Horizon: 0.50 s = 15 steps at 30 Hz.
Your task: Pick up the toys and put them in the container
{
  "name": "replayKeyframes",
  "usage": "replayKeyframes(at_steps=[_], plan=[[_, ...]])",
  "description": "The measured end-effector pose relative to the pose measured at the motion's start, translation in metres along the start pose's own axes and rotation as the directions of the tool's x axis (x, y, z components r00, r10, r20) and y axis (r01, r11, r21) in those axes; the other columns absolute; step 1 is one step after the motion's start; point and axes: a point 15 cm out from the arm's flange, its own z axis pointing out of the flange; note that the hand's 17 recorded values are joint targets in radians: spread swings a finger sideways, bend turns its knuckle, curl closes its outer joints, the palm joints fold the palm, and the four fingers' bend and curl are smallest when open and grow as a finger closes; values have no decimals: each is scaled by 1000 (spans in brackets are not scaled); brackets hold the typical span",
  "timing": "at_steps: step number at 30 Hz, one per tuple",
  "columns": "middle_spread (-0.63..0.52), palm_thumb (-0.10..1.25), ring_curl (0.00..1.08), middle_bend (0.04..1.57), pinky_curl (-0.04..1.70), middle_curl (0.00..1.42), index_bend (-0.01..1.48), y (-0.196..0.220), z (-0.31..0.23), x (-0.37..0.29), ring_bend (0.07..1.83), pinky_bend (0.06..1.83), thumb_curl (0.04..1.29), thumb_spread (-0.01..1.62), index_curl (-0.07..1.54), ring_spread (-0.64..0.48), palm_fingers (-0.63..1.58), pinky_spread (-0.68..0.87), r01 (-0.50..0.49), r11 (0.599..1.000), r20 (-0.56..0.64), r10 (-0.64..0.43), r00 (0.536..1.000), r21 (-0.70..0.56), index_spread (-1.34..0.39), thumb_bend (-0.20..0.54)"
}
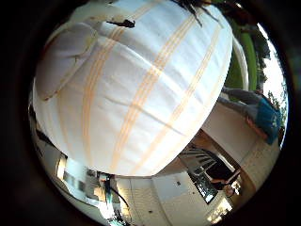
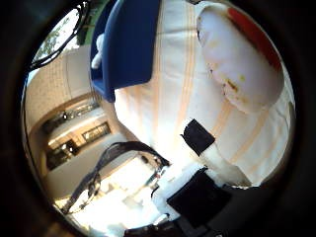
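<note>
Here the toy (image 2: 242,59) is a soft, rounded white plush with a red patch and small yellowish marks, lying on the white cloth with orange stripes (image 1: 141,94) close under the palm. The hand (image 2: 197,192) shows white and black parts at the view's edge, one black-tipped finger (image 2: 197,136) reaching toward the toy without clearly touching it; the fingers look relaxed, around nothing. Farther from the palm stands the blue container (image 2: 126,44), something small and white inside. The cloth's edge falls away nearby.
</note>
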Motion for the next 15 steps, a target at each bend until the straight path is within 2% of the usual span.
replayKeyframes(at_steps=[2,3,4,6,7,11,15], plan=[[46,629,333,208,193,324,183,3,1,6,481,654,306,1150,277,277,367,454,-8,1000,-26,8,1000,-18,-145,-15],[42,635,328,207,183,325,177,5,2,8,491,652,308,1154,274,276,387,455,-14,1000,-39,13,999,-27,-139,-14],[24,646,354,251,189,343,171,6,2,10,572,694,312,1153,276,262,565,464,-14,999,-45,13,999,-31,-143,-15],[6,660,367,306,180,361,157,6,0,9,655,709,316,1154,262,237,731,463,-14,1000,-49,12,999,-28,-160,-13],[-12,684,403,443,201,409,100,6,-2,9,796,800,326,1153,232,215,1023,449,-14,1000,-52,12,999,-24,-204,-8],[-65,775,566,729,277,563,129,10,-13,7,1098,918,362,1147,210,120,1075,423,-14,1000,-60,14,998,-4,-309,0],[-118,907,657,908,390,684,252,15,-27,3,1188,1199,419,1126,211,34,1153,371,-20,999,-69,23,997,40,-434,24]])
